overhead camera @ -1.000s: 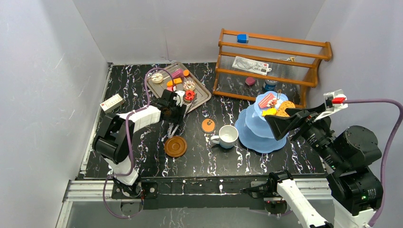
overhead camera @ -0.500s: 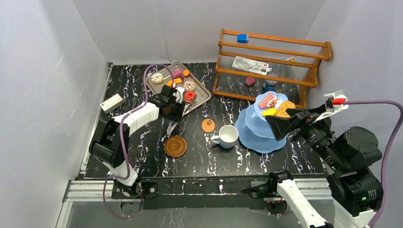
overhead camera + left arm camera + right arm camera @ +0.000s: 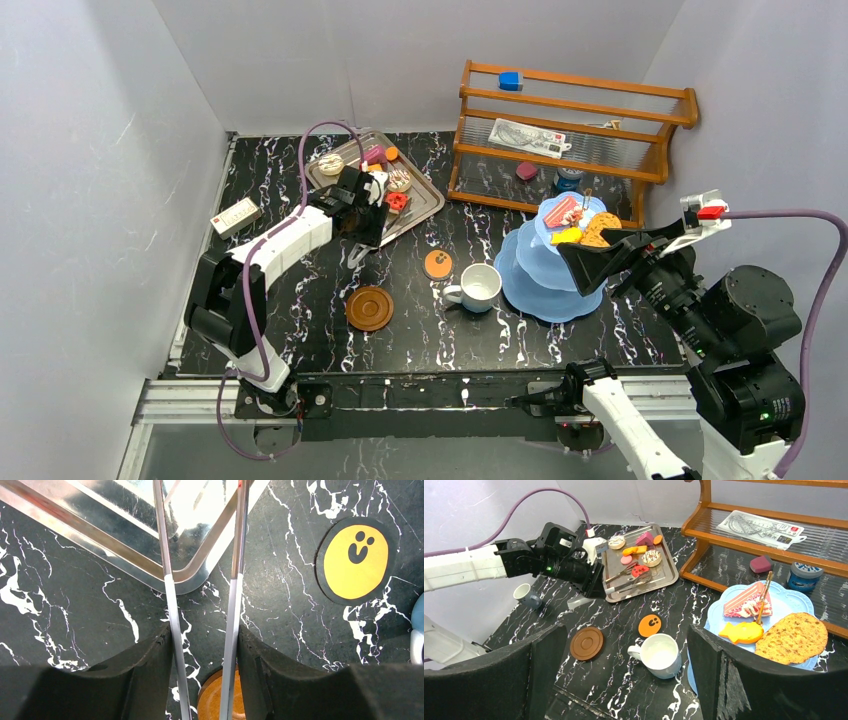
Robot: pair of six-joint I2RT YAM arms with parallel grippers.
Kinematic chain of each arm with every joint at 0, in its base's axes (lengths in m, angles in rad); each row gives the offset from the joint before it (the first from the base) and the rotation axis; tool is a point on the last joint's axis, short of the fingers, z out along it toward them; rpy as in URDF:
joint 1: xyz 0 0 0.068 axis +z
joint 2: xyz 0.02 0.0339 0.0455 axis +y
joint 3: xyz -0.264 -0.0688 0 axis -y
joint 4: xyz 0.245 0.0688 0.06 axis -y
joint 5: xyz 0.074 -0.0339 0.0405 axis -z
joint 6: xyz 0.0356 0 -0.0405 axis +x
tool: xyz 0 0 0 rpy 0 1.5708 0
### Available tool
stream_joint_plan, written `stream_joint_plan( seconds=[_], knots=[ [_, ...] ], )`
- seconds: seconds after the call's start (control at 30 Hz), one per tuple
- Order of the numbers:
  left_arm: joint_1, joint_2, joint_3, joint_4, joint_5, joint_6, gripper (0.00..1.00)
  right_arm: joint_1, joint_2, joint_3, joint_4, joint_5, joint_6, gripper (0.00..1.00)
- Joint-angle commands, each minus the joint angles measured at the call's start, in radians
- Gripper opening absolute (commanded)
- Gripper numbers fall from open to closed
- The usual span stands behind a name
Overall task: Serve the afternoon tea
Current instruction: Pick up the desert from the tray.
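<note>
Steel tongs [image 3: 170, 605] over tray [image 3: 100, 542], tea part-served.
Left tool [image 3: 202, 645] clenched on tongs; several pastries [image 3: 651, 556] await on far-left tray; stand [image 3: 540, 285], right, holds three; mug [image 3: 480, 287] and saucer [image 3: 369, 308] unpaired; right tool [image 3: 592, 262] released.

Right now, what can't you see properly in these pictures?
Left wrist view: the tongs run off the top edge, tips cut off.
Left wrist view: the left claw and tongs cover most of the brown saucer.
Top view: the right claw hides part of the stand.
</note>
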State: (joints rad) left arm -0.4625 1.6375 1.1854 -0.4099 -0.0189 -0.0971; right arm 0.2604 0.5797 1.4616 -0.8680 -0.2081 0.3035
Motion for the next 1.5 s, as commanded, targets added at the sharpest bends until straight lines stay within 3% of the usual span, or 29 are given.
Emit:
stream_joint_plan(
  seconds=[0.0,0.4,0.57,0.87,1.03,1.3,1.47],
  knots=[
    [-0.004,-0.041,0.050,-0.045,-0.040,-0.009,0.42,0.000,0.002,-0.005,0.047,0.002,-0.005,0.99],
    [0.002,-0.063,0.048,-0.026,-0.041,-0.093,0.36,0.000,0.002,-0.006,0.046,0.002,-0.001,0.99],
    [0.003,-0.055,0.065,-0.074,-0.023,-0.116,0.46,-0.001,0.002,-0.009,0.050,0.002,0.002,0.99],
    [0.002,-0.051,0.039,-0.087,-0.045,-0.112,0.42,-0.001,0.000,-0.017,0.057,-0.009,0.006,0.99],
    [0.002,-0.048,0.050,-0.089,-0.057,-0.103,0.50,0.000,0.000,-0.018,0.059,-0.010,0.009,0.99],
    [0.002,-0.032,0.093,-0.115,-0.061,-0.090,0.35,-0.001,0.000,-0.013,0.057,-0.002,0.010,0.99],
    [0.002,-0.022,0.137,-0.146,-0.061,-0.085,0.35,-0.001,-0.001,-0.012,0.059,-0.002,0.014,0.99]
  ],
)
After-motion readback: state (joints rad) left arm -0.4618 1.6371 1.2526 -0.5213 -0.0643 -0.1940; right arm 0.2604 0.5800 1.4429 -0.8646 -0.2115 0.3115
